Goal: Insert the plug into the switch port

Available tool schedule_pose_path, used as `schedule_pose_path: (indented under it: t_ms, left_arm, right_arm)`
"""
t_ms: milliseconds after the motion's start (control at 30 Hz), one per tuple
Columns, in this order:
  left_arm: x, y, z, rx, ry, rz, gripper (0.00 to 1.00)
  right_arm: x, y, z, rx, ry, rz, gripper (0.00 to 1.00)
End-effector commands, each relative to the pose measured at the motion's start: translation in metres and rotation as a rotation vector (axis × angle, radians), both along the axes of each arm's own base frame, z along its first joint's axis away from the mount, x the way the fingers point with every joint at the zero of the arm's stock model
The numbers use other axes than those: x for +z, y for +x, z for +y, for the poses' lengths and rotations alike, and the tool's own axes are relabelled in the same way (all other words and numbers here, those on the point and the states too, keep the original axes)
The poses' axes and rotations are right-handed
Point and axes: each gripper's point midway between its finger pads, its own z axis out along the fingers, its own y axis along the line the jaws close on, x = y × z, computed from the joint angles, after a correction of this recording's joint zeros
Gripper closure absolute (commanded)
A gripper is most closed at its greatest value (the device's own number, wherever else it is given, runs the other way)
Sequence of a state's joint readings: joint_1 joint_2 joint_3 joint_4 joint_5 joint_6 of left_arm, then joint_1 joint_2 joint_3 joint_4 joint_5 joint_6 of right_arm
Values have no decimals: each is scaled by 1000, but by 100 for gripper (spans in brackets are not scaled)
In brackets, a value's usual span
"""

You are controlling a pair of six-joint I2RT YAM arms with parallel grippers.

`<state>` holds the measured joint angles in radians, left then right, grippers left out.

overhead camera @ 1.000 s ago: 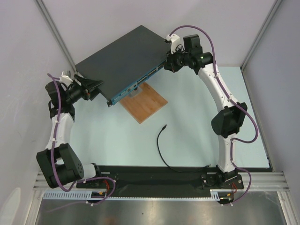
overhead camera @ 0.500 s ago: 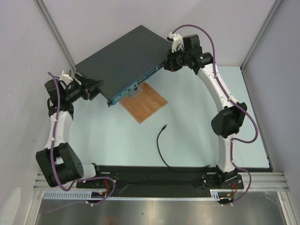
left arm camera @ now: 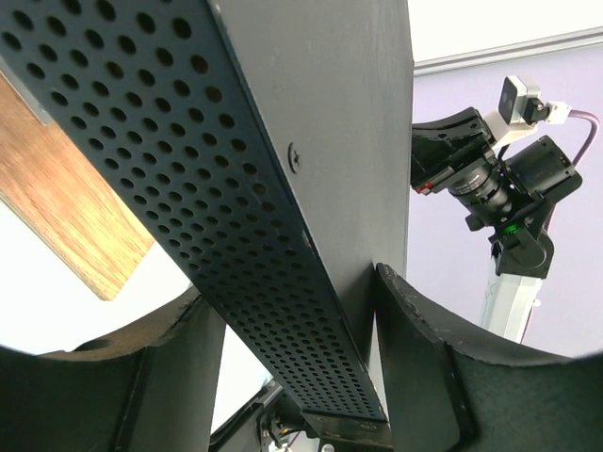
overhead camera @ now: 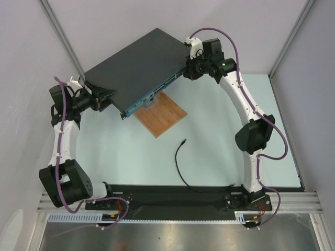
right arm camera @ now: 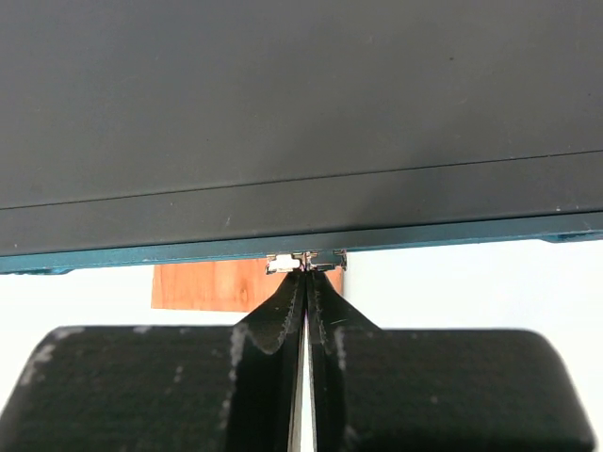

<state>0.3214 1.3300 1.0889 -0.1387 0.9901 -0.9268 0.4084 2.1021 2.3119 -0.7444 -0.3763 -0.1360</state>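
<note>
The plug (overhead camera: 183, 141) is the small black tip of a thin black cable (overhead camera: 178, 167) and lies loose on the table, far from both grippers. The switch (overhead camera: 138, 63) is a wide dark-grey box. Its teal front strip with the row of ports (overhead camera: 157, 93) faces the table's middle. My left gripper (overhead camera: 107, 97) straddles the switch's left corner. In the left wrist view (left arm camera: 292, 311) the jaws stand open, with the switch gripped between them. My right gripper (overhead camera: 191, 70) is shut and empty. Its tips (right arm camera: 306, 273) touch small metal pieces under the teal edge (right arm camera: 141, 256).
A brown wooden board (overhead camera: 163, 115) lies under the switch's front edge; it also shows in the left wrist view (left arm camera: 57, 198) and the right wrist view (right arm camera: 212, 282). Grey walls and metal posts close in the back and sides. The arm bases stand along the near rail.
My left arm has shifted a little to the left, but its gripper stays on the switch. My right gripper stays at the switch's right corner. The plug and the switch stay put.
</note>
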Motion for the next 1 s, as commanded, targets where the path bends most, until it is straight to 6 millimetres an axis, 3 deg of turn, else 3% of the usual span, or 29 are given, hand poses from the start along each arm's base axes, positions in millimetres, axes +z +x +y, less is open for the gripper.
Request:
schedule_pose_path:
  t_ms: [0, 167, 267, 967]
  left_arm:
    - [7, 13, -18, -92, 280, -295, 100]
    - [7, 14, -18, -90, 272, -293, 100]
    - [6, 14, -18, -88, 272, -292, 100]
    - [5, 11, -17, -88, 293, -292, 100]
  right_arm:
    - [113, -5, 84, 225, 267, -421, 95]
    - [121, -13, 56, 213, 268, -396, 92]
    - [120, -18, 50, 224, 279, -377, 92]
    - [125, -23, 40, 236, 264, -392, 90]
